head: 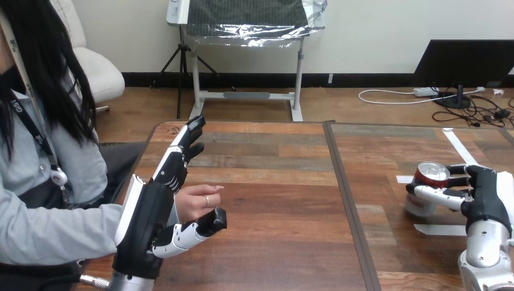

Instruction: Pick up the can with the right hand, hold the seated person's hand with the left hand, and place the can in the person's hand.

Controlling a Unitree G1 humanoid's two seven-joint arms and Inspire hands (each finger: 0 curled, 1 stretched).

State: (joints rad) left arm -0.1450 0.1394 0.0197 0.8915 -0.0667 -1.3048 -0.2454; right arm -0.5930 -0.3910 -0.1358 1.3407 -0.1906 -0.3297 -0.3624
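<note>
Left hand at near left: fingers straight, not clenched, thumb above the person's hand, which sits lower down behind the robot hand. Right hand is wrapped around the can on the table's right side, by tape strips.

Shiny metal can, matt wooden table

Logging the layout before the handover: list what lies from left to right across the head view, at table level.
left hand → table seam → can → right hand, its fingers curled round the can. The person's hand overlaps the left hand, so it is left unranked.
</note>
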